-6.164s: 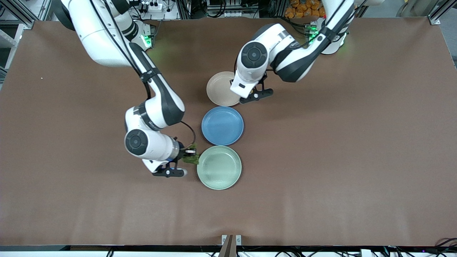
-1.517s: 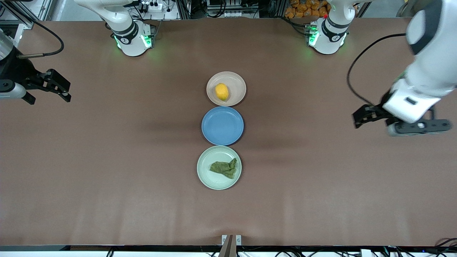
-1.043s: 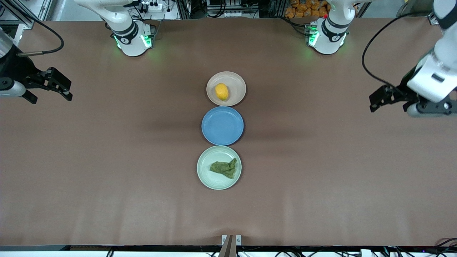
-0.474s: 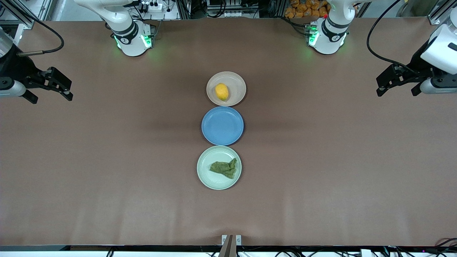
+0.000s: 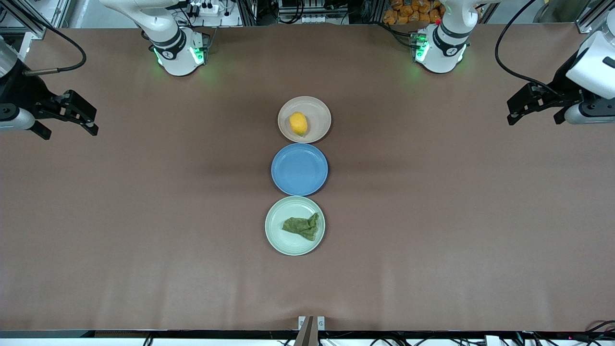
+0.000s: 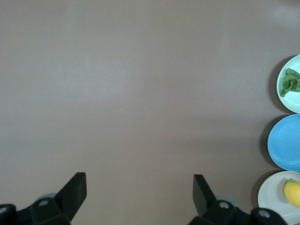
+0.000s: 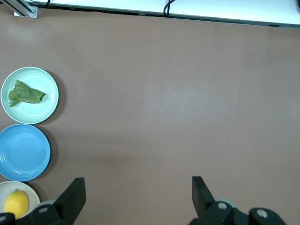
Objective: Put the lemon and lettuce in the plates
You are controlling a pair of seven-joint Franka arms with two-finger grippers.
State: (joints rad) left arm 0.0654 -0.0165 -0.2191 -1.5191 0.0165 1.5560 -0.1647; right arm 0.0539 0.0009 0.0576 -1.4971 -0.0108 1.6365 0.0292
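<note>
Right gripper hangs over bare table well off toward the right arm's end from the blue plate, fingers spread wide, holding nothing. The plates sit in a row mid-table w/ the blue plate between: beige plate just beside it, farther from the front camera, carries the lemon; mint plate just beside it, nearer the camera, carries the lettuce (blue one bare). Left gripper hangs over table toward the left arm's end, also wide and empty, so both placements look done, nothing left, arms parked.
</note>
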